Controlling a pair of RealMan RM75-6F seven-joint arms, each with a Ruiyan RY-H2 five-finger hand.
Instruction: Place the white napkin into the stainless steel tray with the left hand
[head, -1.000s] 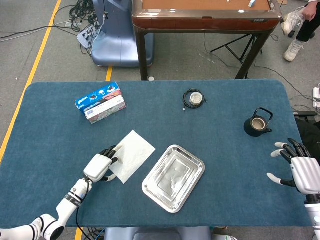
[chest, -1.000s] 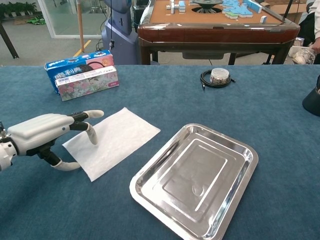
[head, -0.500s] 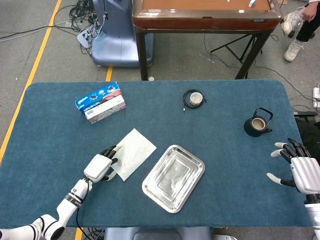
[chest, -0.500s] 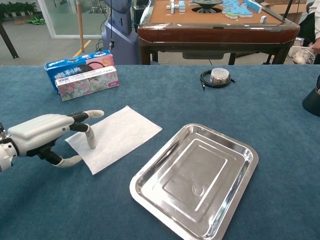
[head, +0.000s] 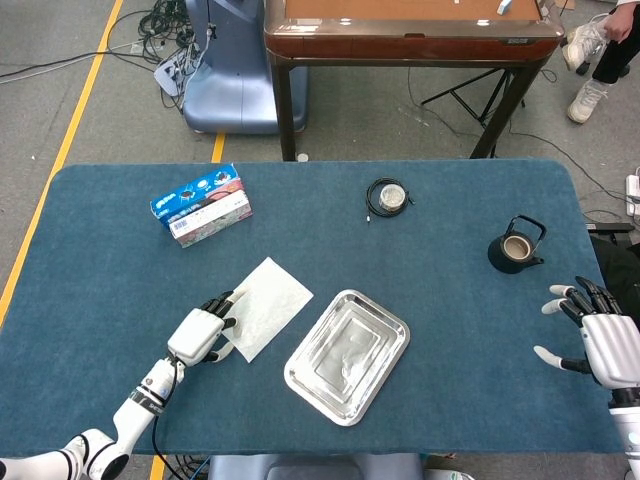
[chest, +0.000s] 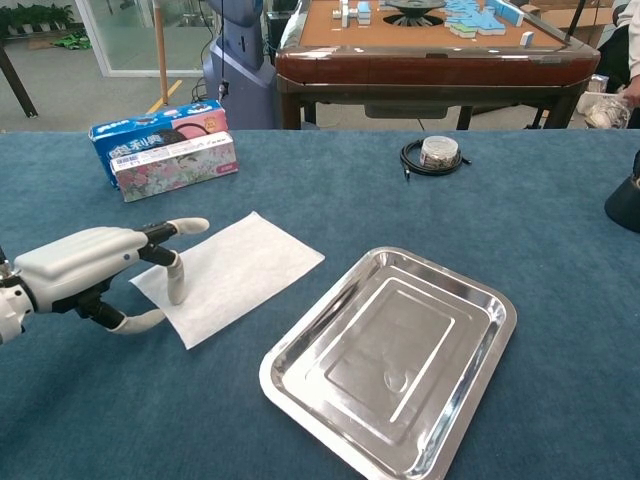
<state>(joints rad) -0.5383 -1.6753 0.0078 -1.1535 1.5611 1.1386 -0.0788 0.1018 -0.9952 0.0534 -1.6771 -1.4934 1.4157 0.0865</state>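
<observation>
Now the left hand (chest: 85, 270) sets a fingertip on the white napkin (chest: 232, 272) beside the stainless steel tray (chest: 392, 355), fingers apart, nothing pinched; next, probably, a pinch at the near edge.

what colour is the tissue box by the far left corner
Blue with a pink floral rectangular tissue box side, clearest in the chest view.

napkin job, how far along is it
Early stage. Done: the left hand has reached the white napkin, a fingertip pressing its near-left edge, thumb beside it. In hand: working toward a grip; the napkin lies flat on the table, not lifted. Left: pinch it, lift it, carry it right and drop it in the stainless steel tray, which holds nothing. The right hand waits open at the far right.
</observation>
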